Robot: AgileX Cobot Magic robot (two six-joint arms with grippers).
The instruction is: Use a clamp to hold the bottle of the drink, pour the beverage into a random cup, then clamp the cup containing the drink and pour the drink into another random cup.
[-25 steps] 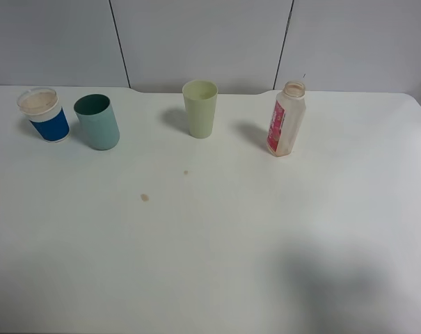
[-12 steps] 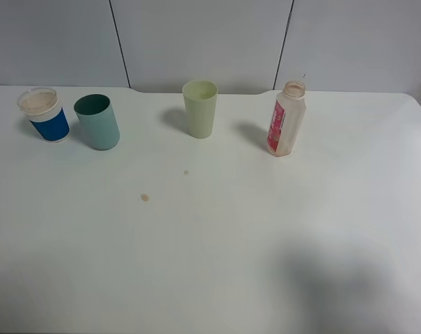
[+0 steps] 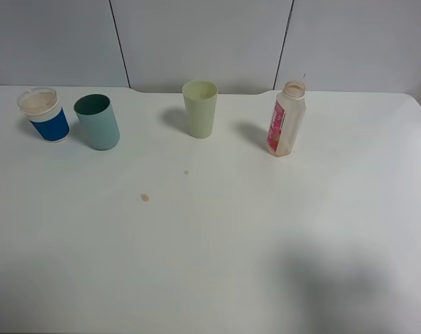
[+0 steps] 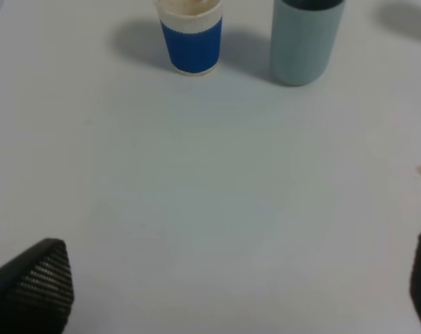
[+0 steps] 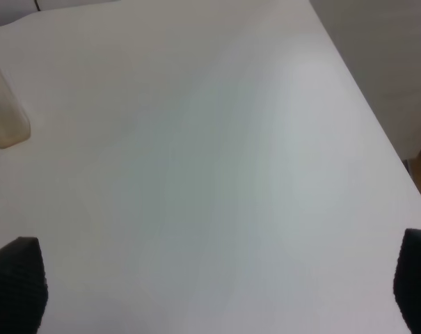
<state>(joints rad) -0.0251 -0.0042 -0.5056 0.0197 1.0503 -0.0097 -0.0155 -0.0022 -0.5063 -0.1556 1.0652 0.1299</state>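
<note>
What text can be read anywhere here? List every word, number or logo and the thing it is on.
Nothing can be read.
bottle: the red label carries pale marks, too small and blurred to read.
blue-sleeved cup: plain blue sleeve and white band, no print visible.
teal cup: no print.
pale green cup: no print.
table: only two small brown spots, no writing.

I see white table. Landmark pale green cup: teal cup and blue-sleeved cup left of it, bottle right, two brown spots nearer me.
</note>
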